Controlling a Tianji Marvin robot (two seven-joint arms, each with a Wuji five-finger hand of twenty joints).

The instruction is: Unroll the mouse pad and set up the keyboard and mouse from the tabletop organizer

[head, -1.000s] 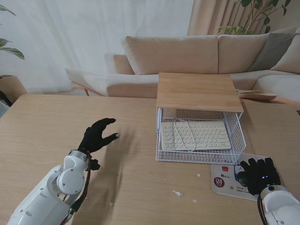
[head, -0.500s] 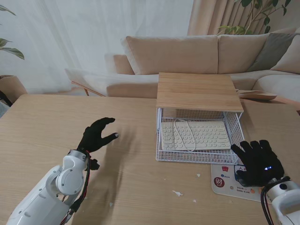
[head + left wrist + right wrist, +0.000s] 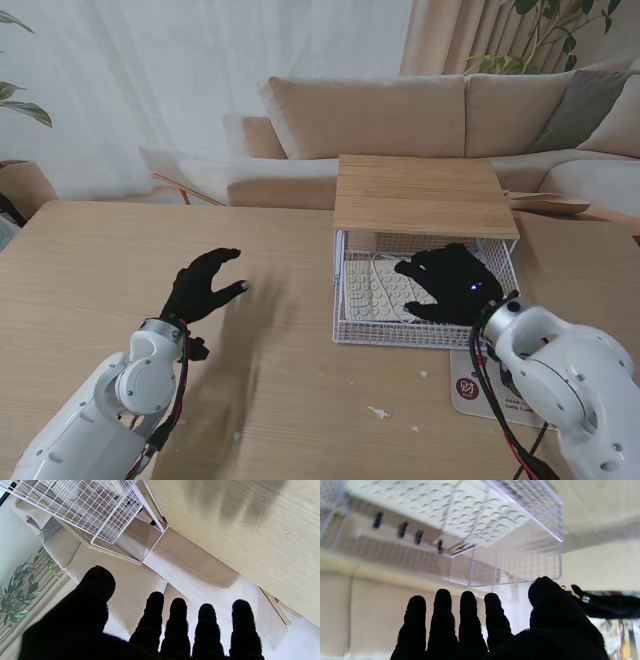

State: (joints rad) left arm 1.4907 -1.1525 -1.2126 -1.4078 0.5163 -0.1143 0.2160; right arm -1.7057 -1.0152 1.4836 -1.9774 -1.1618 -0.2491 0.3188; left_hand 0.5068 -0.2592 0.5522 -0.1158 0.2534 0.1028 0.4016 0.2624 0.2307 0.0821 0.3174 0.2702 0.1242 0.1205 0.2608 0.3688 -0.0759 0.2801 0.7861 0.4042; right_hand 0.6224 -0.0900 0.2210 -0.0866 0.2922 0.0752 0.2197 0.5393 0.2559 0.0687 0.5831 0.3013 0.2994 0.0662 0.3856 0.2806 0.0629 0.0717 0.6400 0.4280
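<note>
The keyboard [image 3: 385, 289] is lying flat inside the white wire basket [image 3: 345, 300] of the tabletop organizer, its pale keys facing up and a thin white cable [image 3: 385, 268] looping across it. The organizer's wooden top [image 3: 424, 195] is sitting over the far half of the basket, leaving the near half uncovered. The right robot hand [image 3: 447, 282] is hovering over the basket's right portion, above the right end of the keyboard, with fingers spread apart and nothing between them; whether the fingertips are touching the keys cannot be told from the stand view. In the right wrist view the four fingers [image 3: 442, 620] and the thumb are extending separately toward the basket wall [image 3: 520, 562], with the keyboard [image 3: 460, 512] blurred beyond the mesh. The mouse pad [image 3: 478, 385] is lying on the surface just beside the basket's near right corner, printed side up, largely covered by the right forearm [image 3: 560, 375]; the mouse is not visible here. The left robot hand [image 3: 201, 286] is hanging over the bare wooden surface [image 3: 90, 270] well apart from the organizer on its left, fingers loosely open and gripping nothing. The left wrist view is showing its fingers [image 3: 177, 622] separated, the basket corner [image 3: 112, 512] beyond them. A beige sofa [image 3: 400, 115] is standing behind the surface.
</note>
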